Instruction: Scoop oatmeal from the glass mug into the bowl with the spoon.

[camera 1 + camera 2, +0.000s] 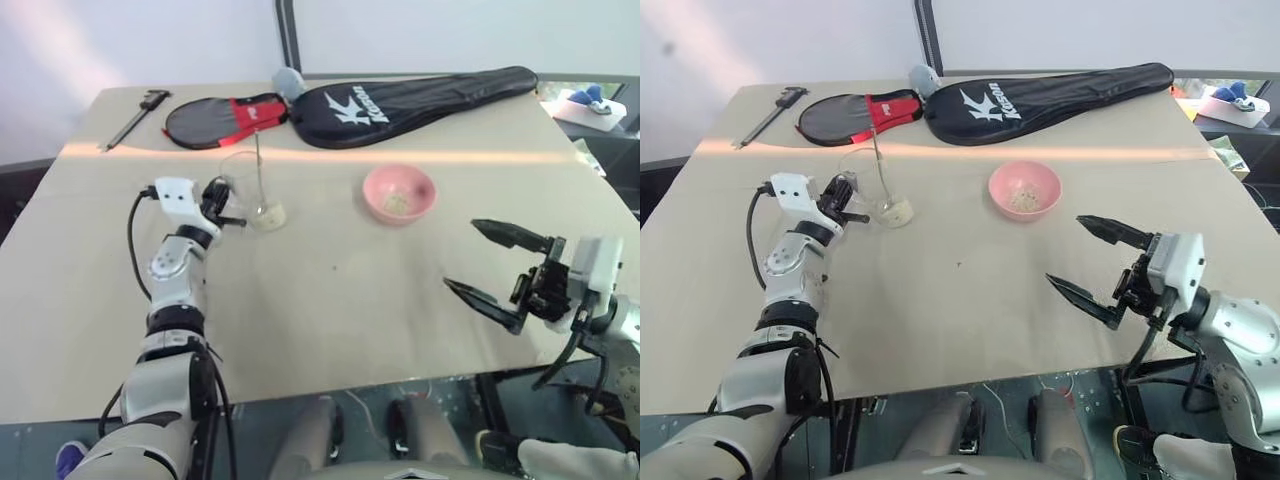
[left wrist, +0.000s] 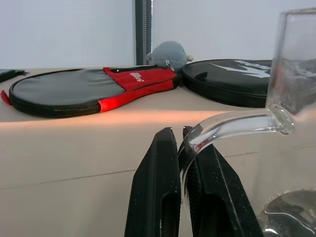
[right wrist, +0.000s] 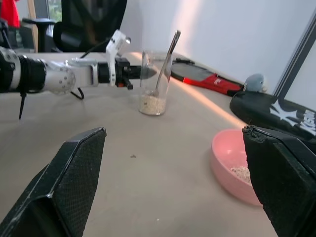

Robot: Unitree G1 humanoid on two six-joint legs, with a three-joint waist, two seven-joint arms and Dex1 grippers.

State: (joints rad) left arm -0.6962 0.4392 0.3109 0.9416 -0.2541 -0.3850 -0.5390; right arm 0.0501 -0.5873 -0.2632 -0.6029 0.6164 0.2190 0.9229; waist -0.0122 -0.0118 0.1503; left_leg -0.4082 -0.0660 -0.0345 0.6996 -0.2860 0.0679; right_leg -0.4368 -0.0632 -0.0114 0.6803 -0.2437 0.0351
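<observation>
Now, left gripper (image 2: 180,148): clamped on glass mug (image 1: 248,190) handle
Right gripper (image 1: 492,262): fingers wide apart, bowl (image 1: 399,194) at 11 o'clock
Spoon (image 3: 165,61): head buried in oatmeal (image 3: 152,104)

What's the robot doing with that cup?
The robot's left gripper is pinching the handle of the glass mug on the table. A spoon stands inside the mug, with oatmeal at the bottom. Some oatmeal already lies in the pink bowl nearby. The right gripper is wide open and empty, off to the side near the table's edge, touching neither spoon nor bowl.
</observation>
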